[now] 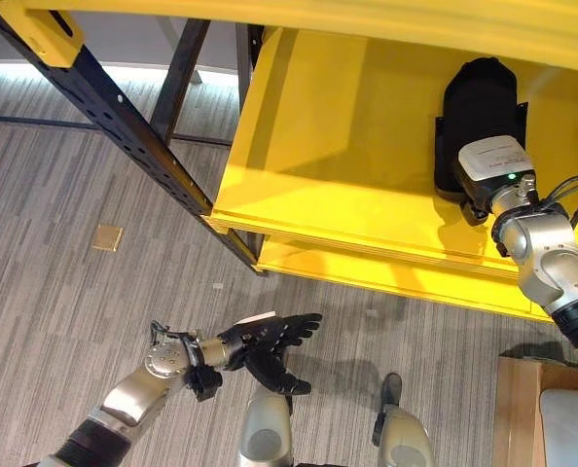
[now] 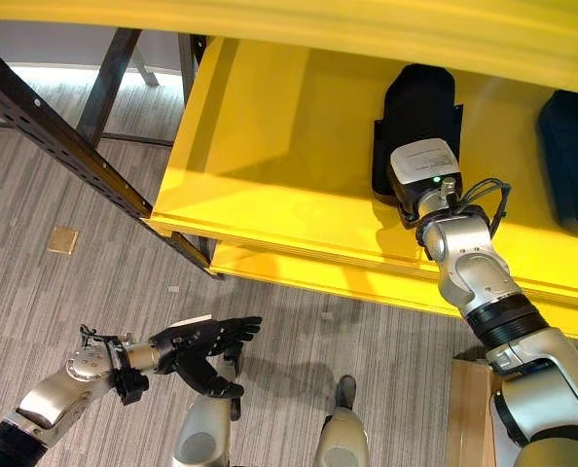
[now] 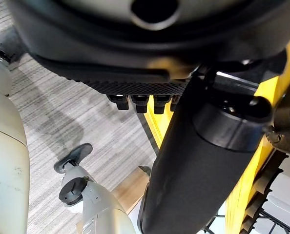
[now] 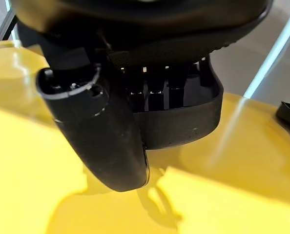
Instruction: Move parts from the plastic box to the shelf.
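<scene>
A black moulded part [image 2: 420, 112] lies on the yellow shelf [image 2: 270, 175], well in from the front edge. My right hand [image 4: 111, 141] reaches into the shelf from the right. Its fingers [image 4: 157, 87] sit inside the part's hollow and its thumb stands outside the rim [image 4: 194, 126], spread open, not pinching the wall. A second dark part [image 2: 573, 156] lies further right on the same shelf. My left hand [image 1: 270, 341] hangs low over the floor in front of the shelf, fingers straight and holding nothing.
A black perforated upright [image 1: 124, 126] of the rack slants down to the shelf's left corner. A yellow lip [image 1: 367, 10] overhangs from above. A wooden surface [image 1: 523, 409] with a pale container [image 1: 571, 428] sits at the lower right. A small tan square [image 1: 107, 237] lies on the floor.
</scene>
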Robot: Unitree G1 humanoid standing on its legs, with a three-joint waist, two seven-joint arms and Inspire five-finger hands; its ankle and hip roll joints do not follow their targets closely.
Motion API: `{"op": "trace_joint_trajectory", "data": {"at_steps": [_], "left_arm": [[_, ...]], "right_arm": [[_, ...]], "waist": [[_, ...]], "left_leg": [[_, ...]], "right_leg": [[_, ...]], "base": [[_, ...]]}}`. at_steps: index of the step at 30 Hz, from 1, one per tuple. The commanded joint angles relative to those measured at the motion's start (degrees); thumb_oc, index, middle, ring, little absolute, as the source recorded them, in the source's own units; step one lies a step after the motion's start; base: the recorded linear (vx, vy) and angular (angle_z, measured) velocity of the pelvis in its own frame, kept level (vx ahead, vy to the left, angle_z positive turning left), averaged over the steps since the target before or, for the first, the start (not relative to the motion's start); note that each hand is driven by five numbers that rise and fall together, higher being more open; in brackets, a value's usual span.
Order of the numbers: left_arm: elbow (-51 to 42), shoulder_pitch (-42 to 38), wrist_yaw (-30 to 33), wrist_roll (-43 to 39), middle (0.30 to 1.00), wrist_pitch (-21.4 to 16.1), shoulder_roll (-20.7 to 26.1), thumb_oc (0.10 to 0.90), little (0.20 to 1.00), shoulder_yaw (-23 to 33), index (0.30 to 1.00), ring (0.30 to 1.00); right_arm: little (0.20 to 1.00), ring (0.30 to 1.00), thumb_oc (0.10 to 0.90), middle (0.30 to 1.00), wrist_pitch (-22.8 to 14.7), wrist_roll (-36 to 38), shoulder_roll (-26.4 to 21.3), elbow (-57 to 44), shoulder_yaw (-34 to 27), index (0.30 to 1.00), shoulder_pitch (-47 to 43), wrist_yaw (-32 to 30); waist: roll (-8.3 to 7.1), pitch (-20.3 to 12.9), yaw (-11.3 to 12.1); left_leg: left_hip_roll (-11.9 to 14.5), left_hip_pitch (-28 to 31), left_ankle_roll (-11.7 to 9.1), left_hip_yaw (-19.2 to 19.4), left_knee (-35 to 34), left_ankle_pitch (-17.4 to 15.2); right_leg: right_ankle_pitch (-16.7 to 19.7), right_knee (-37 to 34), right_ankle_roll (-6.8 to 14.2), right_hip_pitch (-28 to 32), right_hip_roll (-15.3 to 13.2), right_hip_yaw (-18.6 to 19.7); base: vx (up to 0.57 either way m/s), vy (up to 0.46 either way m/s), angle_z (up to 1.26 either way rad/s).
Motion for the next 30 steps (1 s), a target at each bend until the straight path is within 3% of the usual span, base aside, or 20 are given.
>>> {"op": "trace_joint_trajectory", "data": {"at_steps": [1,8,12,19,23,30], "left_arm": [[-4.3,1.4,-1.1,-0.9,1.0,-2.3,-2.9,0.9,1.0,3.3,1.0,1.0],[-4.2,1.7,-0.9,-0.8,1.0,-2.4,-3.7,0.9,1.0,3.0,1.0,1.0],[-4.2,1.7,-0.8,-0.9,1.0,-2.4,-3.9,0.9,1.0,2.8,1.0,1.0],[-4.2,1.6,-1.0,-1.0,1.0,-2.2,-4.2,0.9,1.0,2.2,1.0,1.0],[-4.4,1.6,-1.2,-1.4,1.0,-2.0,-4.5,0.9,1.0,1.8,1.0,1.0],[-4.2,1.8,-1.2,-1.9,1.0,-2.4,-4.5,0.9,1.0,1.4,1.0,1.0]], "right_arm": [[1.0,1.0,0.9,1.0,4.9,-1.6,-3.9,2.4,-0.4,1.0,1.9,1.0],[1.0,1.0,0.9,1.0,4.5,-1.5,-2.2,-2.2,-4.3,1.0,3.8,-10.9],[1.0,1.0,0.9,1.0,3.8,-1.9,-1.7,-2.1,-5.3,1.0,3.9,-12.8],[1.0,1.0,0.9,1.0,-0.5,-0.7,-0.5,-3.9,-7.3,1.0,4.9,-24.3],[1.0,1.0,0.9,1.0,-2.7,-0.1,0.2,-5.6,-8.2,1.0,5.4,-28.2],[1.0,1.0,0.9,1.0,-5.0,1.1,0.6,-7.5,-8.4,1.0,6.0,-27.7]], "waist": [[-0.65,-2.4,-3.1],[-0.28,-2.9,-3.8],[0.0,-3.1,-3.8],[0.77,-3.4,-4.2],[1.09,-3.6,-4.5],[1.48,-3.8,-4.8]], "left_leg": [[6.3,5.3,-3.3,5.2,0.6,-4.7],[6.2,5.7,-3.2,5.5,0.6,-5.1],[6.1,5.8,-3.1,5.3,0.7,-5.3],[5.8,6.3,-3.0,5.0,0.5,-5.6],[5.7,6.4,-3.0,4.8,0.6,-5.7],[5.5,6.9,-3.0,4.8,0.5,-5.8]], "right_leg": [[0.7,1.1,-5.1,-3.1,1.5,-1.4],[0.5,0.9,-5.2,-3.0,1.7,-0.6],[0.4,0.9,-5.2,-2.8,1.7,-0.4],[0.2,1.0,-5.3,-2.8,1.5,-0.1],[0.0,1.3,-5.3,-2.7,1.5,0.3],[-0.2,1.6,-5.3,-2.7,1.2,0.4]], "base": [[0.0,0.0,0.0],[0.02,0.017,-0.08],[0.02,0.01,-0.08],[0.0,0.0,0.0],[0.0,0.0,0.0],[0.01,0.009,0.0]]}}
